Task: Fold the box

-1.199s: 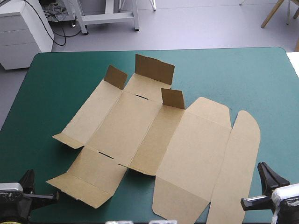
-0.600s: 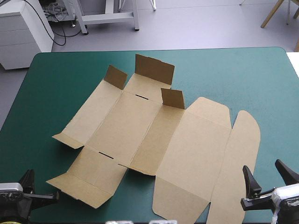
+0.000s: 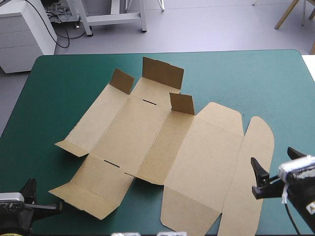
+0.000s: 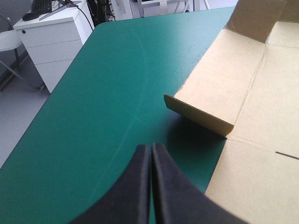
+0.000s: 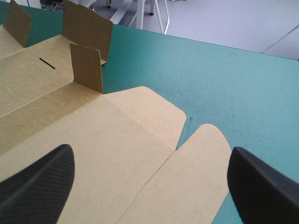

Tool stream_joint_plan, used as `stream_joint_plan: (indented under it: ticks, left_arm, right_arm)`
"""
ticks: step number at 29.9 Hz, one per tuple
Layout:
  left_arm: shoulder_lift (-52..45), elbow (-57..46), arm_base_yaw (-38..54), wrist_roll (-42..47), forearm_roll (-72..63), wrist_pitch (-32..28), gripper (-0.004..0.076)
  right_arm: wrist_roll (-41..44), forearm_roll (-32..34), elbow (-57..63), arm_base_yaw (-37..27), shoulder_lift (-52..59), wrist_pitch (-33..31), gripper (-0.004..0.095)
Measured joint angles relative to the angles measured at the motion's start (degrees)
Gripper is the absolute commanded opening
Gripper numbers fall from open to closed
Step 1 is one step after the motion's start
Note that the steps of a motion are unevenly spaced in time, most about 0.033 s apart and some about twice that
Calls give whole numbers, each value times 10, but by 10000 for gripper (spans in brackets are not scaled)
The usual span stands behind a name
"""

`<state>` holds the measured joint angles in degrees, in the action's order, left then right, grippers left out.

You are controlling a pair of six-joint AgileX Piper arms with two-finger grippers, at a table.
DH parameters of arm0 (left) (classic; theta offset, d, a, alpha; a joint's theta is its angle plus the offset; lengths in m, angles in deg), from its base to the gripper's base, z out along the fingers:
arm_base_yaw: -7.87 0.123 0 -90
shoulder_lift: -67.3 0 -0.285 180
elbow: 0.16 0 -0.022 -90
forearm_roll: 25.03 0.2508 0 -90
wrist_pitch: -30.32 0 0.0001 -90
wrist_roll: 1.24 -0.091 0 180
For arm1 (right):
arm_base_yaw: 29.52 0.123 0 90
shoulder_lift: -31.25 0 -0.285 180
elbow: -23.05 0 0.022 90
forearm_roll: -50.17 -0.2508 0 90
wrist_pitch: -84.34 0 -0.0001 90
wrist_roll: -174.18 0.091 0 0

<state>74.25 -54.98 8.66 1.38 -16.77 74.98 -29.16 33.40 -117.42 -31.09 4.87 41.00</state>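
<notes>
The brown box point(image 3: 147, 142) lies as a cut sheet across the middle of the teal-green table, mostly flat. Three short flaps stand up at its far end point(image 3: 163, 72), and low flaps are bent up at its near left. The lid panel and rounded flap point(image 3: 253, 162) lie flat on the right. My right gripper point(image 3: 271, 156) is open at the near right, its fingers straddling the right edge of that rounded flap point(image 5: 196, 177); nothing is gripped between its jaws point(image 5: 152, 154). My left gripper point(image 3: 31, 186) is shut at the near left corner, clear of the box point(image 4: 261, 107), pointing past a bent-up flap point(image 4: 198, 112).
Bare teal-green cover point(image 3: 246, 78) stretches to the right of and beyond the box, and along the left side point(image 4: 103, 93). A white drawer cabinet point(image 3: 24, 29) stands off the table's far left corner.
My right gripper went from shut to open and moved forward toward the box's rounded flap. The left gripper and the box have not moved.
</notes>
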Motion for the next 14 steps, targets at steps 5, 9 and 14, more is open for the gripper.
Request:
stream_joint_plan:
  ticks: [5, 9, 14]
  left_arm:
    - [0, 0, 0, 0, 0, 0, -10]
    - [0, 0, 0, 0, 0, 0, -10]
    - [0, 0, 0, 0, 0, 0, -10]
  right_arm:
    - [-34, -12, -85, 1, -151, 1, 820]
    - [-54, -16, -152, 1, -269, 4, 820]
    - [-105, -61, -234, 1, -404, 5, 820]
